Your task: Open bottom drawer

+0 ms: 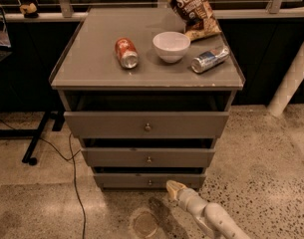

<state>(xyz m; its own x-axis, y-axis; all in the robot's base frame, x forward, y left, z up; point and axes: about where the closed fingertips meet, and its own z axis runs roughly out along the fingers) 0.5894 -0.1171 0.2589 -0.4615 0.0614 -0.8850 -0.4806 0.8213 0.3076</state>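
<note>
The grey cabinet (146,73) has three drawers. The bottom drawer (126,180) is the lowest, a shallow grey front with a small round metal knob (149,182) at its centre. It stands slightly out from the cabinet frame, like the two drawers above. My gripper (172,188) is at the end of the white arm (211,218) that comes up from the lower right. It hovers just above the floor, to the right of the knob and in front of the drawer's right half. It is not touching the knob.
On the cabinet top lie a red can (126,53), a white bowl (171,46), a silver-blue can (210,59) and a chip bag (191,9). A black cable (74,183) runs over the floor at the left. A white post (291,78) stands at the right.
</note>
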